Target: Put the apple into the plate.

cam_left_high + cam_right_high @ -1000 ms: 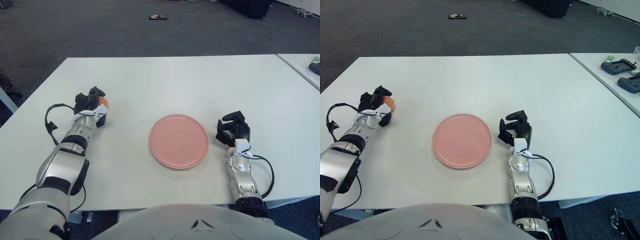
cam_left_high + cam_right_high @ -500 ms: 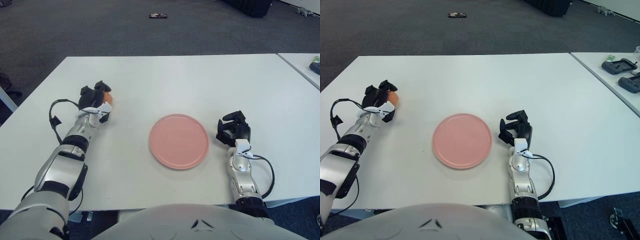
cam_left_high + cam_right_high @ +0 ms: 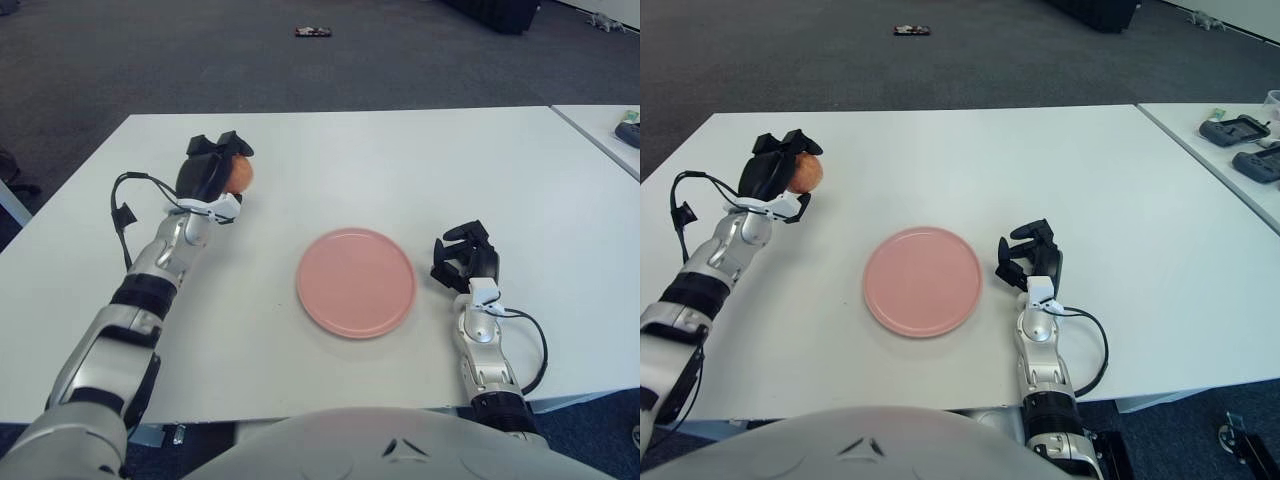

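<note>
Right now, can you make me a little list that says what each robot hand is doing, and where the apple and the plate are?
left hand: raised over the table's left side, fingers closed around the apple
apple: in the left hand, off the table, not on the plate
plate: pink, nothing on it, in the middle near the front edge
right hand: resting on the table just right of the plate, fingers curled, holding nothing
table: white

Bare white table (image 3: 330, 170) lies between the left hand (image 3: 208, 178), which grips the apple (image 3: 238, 174), and the pink plate (image 3: 356, 282); nothing stands in that stretch. The right hand (image 3: 465, 257) rests just beside the plate's right rim, blocking that side only.
</note>
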